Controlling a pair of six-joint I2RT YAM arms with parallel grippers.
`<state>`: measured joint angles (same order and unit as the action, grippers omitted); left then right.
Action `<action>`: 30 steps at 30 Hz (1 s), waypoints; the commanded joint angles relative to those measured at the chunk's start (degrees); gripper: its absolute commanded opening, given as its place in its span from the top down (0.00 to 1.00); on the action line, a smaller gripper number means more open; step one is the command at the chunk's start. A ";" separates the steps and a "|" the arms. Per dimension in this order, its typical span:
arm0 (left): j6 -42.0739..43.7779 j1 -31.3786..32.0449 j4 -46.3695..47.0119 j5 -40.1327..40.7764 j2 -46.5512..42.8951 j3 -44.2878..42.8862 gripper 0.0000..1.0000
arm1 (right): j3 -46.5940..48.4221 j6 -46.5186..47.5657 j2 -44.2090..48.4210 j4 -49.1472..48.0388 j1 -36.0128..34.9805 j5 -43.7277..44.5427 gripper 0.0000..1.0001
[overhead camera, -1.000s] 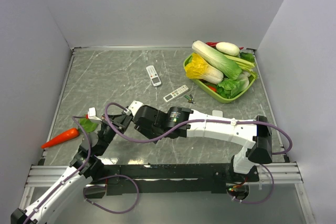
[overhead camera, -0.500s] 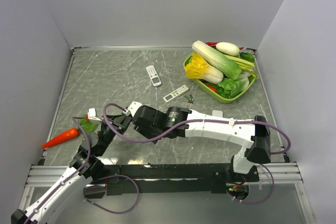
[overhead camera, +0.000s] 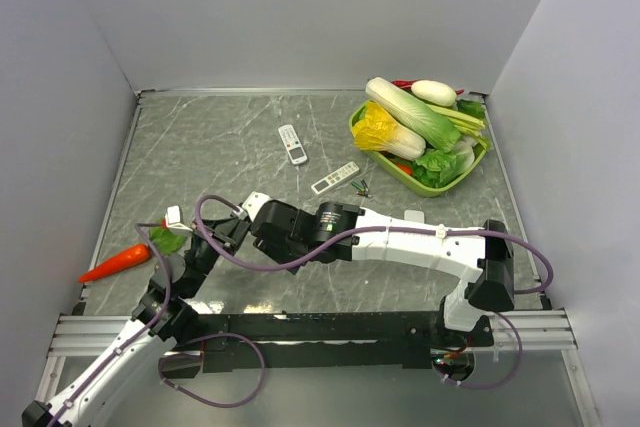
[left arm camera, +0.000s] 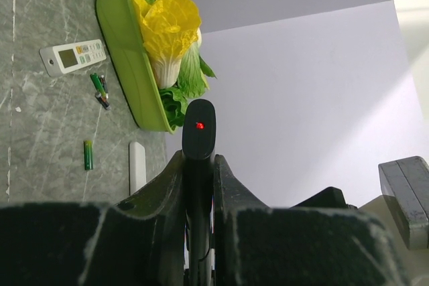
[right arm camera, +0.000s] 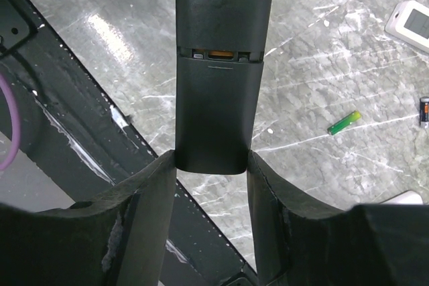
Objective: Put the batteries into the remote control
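A black remote (right arm camera: 218, 65) is held between both grippers above the table's near left. My left gripper (left arm camera: 199, 159) is shut on it, and it shows edge-on (left arm camera: 198, 132) with a red light at its tip. My right gripper (right arm camera: 211, 159) grips the sides of its lower end, by the back cover. A slit with a copper contact shows above the cover. A green battery (right arm camera: 344, 122) lies on the table; it also shows in the left wrist view (left arm camera: 88, 155). More batteries (overhead camera: 360, 185) lie beside a white remote (overhead camera: 334, 178). The grippers meet at the near left (overhead camera: 235, 232).
A second white remote (overhead camera: 291, 144) lies mid-table. A green basket (overhead camera: 470, 169) of cabbages and greens stands at the back right. A small white bar (overhead camera: 413, 216) lies by the right arm. A carrot (overhead camera: 115, 262) and a green leaf (overhead camera: 167, 239) lie at the left.
The right arm has shifted very slightly to the left with the remote; nothing else has moved.
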<state>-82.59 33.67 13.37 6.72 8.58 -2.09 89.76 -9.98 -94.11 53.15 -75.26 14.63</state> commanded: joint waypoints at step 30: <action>-3.46 -0.10 -2.65 -4.25 -0.06 -1.69 0.99 | -10.38 21.91 22.90 -12.79 3.89 -20.41 0.18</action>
<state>-83.90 33.67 10.61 5.21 7.27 -2.09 84.36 0.49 -78.22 46.61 -73.67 4.40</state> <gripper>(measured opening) 0.178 0.819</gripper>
